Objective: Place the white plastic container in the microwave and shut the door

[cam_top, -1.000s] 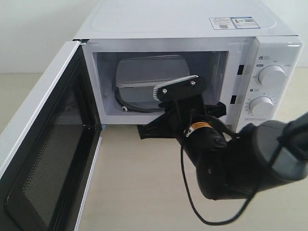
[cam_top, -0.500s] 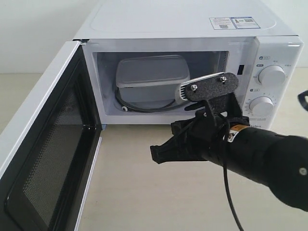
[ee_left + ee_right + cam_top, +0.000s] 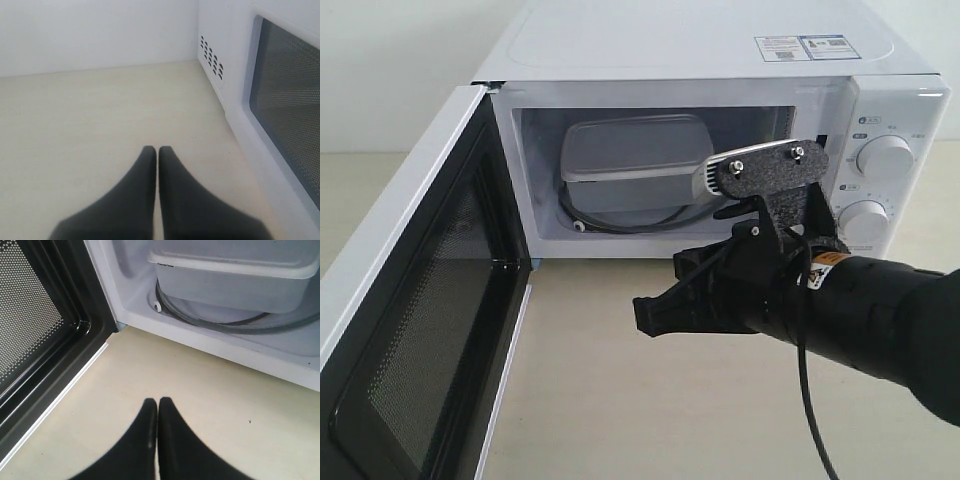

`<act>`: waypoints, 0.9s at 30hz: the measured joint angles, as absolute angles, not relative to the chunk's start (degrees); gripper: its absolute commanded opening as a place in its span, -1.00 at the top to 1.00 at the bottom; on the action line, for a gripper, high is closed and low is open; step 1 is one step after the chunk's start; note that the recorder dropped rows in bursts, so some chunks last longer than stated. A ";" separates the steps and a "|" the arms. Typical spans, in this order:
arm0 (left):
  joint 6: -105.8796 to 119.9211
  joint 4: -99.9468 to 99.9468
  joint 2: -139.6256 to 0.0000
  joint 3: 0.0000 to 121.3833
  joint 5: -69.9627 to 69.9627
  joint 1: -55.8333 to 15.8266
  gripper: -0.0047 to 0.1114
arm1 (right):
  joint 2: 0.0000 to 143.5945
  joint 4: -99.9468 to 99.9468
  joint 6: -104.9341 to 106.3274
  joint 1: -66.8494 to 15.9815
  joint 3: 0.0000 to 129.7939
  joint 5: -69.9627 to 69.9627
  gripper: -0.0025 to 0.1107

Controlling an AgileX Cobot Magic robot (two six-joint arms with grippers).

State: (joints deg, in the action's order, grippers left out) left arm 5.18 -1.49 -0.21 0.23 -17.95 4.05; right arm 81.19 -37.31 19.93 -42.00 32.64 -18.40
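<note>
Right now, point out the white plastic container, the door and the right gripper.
white plastic container (image 3: pixel 635 148): exterior view, lid.
door (image 3: pixel 430 330): exterior view, mesh inner face.
right gripper (image 3: pixel 158 403): right wrist view, between the fingertips.

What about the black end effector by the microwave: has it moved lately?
Yes. The right end effector has backed away from the microwave opening, slightly toward the dials.

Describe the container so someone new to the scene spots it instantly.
Find the white microwave, door swung open on the left of the exterior view. In its cavity, on the turntable, sits the white plastic container. It is the only loose item inside: a translucent lidded box with rounded corners.
</note>
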 measured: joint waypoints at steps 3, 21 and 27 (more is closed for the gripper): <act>5.18 -1.49 -0.21 0.23 -17.95 4.05 0.85 | 81.19 -37.31 19.93 -42.00 32.64 -18.40 0.96; 5.18 -1.49 -0.21 0.23 -17.95 4.05 0.85 | 64.74 -37.21 34.18 -42.00 32.47 -8.40 0.96; 5.18 -1.49 -0.21 0.23 -17.95 4.05 0.85 | 52.83 -37.16 37.44 -39.33 28.27 -6.25 0.96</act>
State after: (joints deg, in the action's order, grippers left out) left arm 5.18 -1.49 -0.21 0.23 -17.95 4.05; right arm 52.83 -37.16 37.44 -39.33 28.27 -6.25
